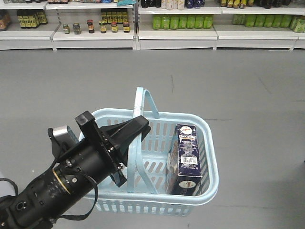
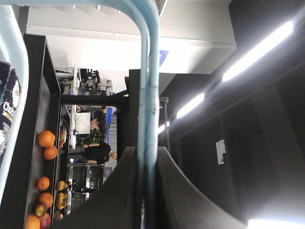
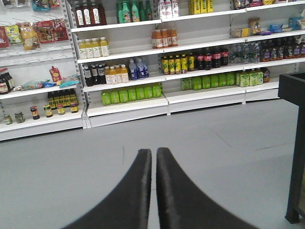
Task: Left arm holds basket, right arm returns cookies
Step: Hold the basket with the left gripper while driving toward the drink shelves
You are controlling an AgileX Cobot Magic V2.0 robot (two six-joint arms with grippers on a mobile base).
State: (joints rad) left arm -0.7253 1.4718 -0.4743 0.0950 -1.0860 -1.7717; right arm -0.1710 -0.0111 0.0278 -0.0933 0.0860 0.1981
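Note:
The light blue basket [image 1: 209, 183] hangs above the grey floor. My left gripper [image 1: 143, 125] is shut on its two hoop handles [image 1: 138, 143], which are pressed together. In the left wrist view the blue handles [image 2: 147, 95] run straight between the dark fingers of the left gripper [image 2: 147, 151]. The navy cookies box [image 1: 187, 160] stands upright inside the basket against its right wall, and its edge shows at the far left of the left wrist view [image 2: 7, 119]. My right gripper [image 3: 154, 151] is shut on nothing, points over the floor toward the shelves, and is absent from the front view.
Store shelves [image 1: 176, 36] with green bottles and jars [image 1: 90, 26] line the back. More stocked shelves [image 3: 143, 71] face the right wrist, with a black stand [image 3: 295, 143] at the right edge. Fruit [image 2: 45, 143] shows in the left wrist view.

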